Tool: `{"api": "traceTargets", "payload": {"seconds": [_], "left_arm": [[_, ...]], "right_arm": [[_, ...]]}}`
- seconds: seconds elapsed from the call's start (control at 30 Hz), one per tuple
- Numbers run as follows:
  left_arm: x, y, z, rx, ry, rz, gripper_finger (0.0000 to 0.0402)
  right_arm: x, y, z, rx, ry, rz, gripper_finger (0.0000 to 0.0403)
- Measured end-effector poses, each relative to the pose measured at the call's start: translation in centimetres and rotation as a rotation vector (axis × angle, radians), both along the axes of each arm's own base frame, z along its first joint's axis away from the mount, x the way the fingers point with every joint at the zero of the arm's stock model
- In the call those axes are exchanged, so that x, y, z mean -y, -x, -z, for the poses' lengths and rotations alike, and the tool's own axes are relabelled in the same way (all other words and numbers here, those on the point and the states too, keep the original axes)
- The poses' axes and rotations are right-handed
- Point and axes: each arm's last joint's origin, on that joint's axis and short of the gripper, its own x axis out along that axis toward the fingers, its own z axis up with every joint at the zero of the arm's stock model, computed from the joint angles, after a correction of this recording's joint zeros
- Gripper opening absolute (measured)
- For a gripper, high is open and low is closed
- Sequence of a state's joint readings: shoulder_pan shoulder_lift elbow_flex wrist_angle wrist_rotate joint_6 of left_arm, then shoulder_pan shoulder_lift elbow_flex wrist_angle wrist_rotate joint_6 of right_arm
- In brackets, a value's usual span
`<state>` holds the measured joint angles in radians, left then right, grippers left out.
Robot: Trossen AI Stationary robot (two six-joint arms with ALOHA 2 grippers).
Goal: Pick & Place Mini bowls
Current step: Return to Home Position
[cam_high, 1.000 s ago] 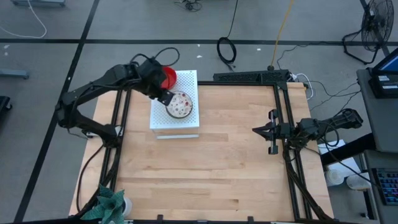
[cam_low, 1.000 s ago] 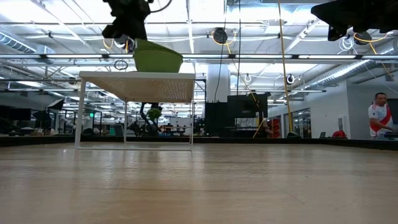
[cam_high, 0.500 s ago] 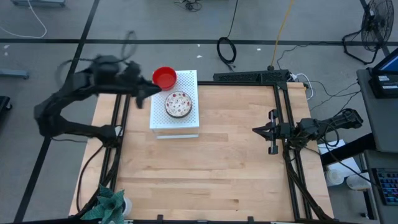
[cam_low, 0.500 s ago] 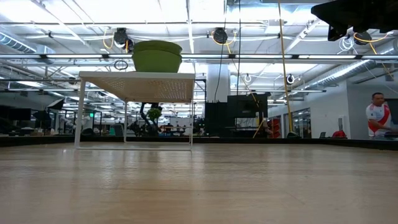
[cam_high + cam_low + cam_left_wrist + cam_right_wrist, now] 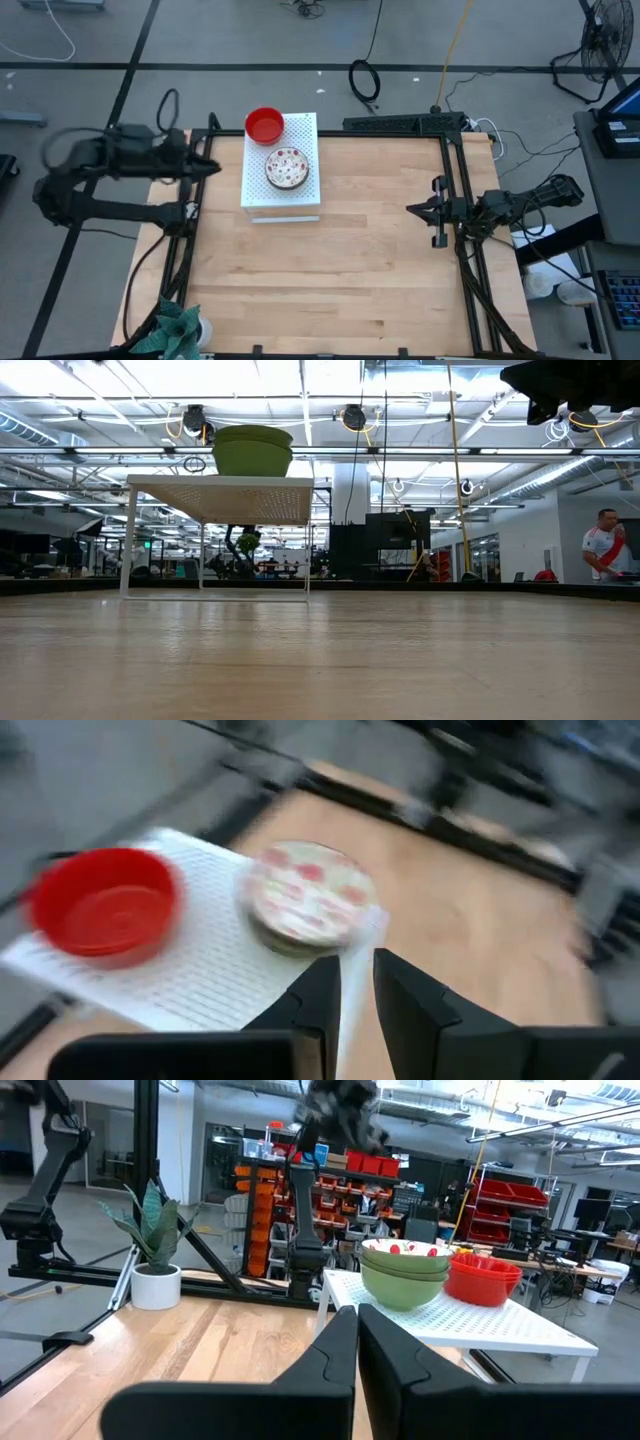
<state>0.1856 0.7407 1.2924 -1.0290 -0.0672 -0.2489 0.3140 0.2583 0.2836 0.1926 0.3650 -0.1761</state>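
Note:
A white perforated board (image 5: 281, 190) stands on thin legs at the table's far left. On it sits a stack of mini bowls (image 5: 287, 168), white with red flowers inside and green outside (image 5: 253, 450). A red mini bowl (image 5: 264, 125) rests on the board's far left corner (image 5: 103, 905). My left gripper (image 5: 208, 166) hangs by the table's left edge, left of the board, and touches nothing. In the left wrist view a narrow gap shows between its fingers (image 5: 357, 982). My right gripper (image 5: 412, 209) waits shut at the table's right side (image 5: 357, 1315).
A potted plant (image 5: 175, 328) stands at the near left corner. Black frame rails (image 5: 455, 180) run along the table's left, right and far sides. Bare wood (image 5: 330, 270) stretches between the board and my right arm. A person (image 5: 603, 550) stands far off in the room.
My left gripper has drawn back from above the flowered stack toward the table's left edge, rising a little and rolling. It has left the low view. The top bowl, tilted under the gripper a second ago, now sits level on the stack.

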Motion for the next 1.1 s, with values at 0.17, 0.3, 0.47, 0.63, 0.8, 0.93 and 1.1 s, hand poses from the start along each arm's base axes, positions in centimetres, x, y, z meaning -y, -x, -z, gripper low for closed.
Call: {"api": "traceTargets", "payload": {"seconds": [0.17,0.3,0.47,0.63,0.8,0.93,1.1], "left_arm": [[-0.3,-0.8,5.0,0.135,-0.041,-0.052,0.0065],[0.1,-0.1,7.7,0.350,-0.125,0.078,0.0065],[0.4,-0.1,12.7,0.514,-0.225,0.199,0.0065],[0.4,-0.7,17.6,0.527,-0.211,0.224,0.0065],[0.6,-0.8,20.4,0.562,-0.207,0.296,0.0065],[0.7,-0.9,22.1,0.605,-0.214,0.339,0.0065],[0.6,-1.1,23.7,0.590,-0.211,0.327,0.0065]], "right_arm": [[0.0,0.0,0.0,-0.001,0.002,0.000,0.0000],[0.0,0.0,0.1,-0.006,-0.001,-0.001,0.0000],[0.0,0.0,0.1,-0.009,0.003,0.000,0.0000],[0.0,0.0,0.1,-0.009,0.002,0.000,0.0000],[0.0,0.0,0.1,-0.010,0.002,0.001,0.0000],[0.0,0.0,0.1,-0.013,0.003,0.002,0.0000],[0.0,-0.1,0.8,-0.026,-0.029,-0.002,0.0000]]}}
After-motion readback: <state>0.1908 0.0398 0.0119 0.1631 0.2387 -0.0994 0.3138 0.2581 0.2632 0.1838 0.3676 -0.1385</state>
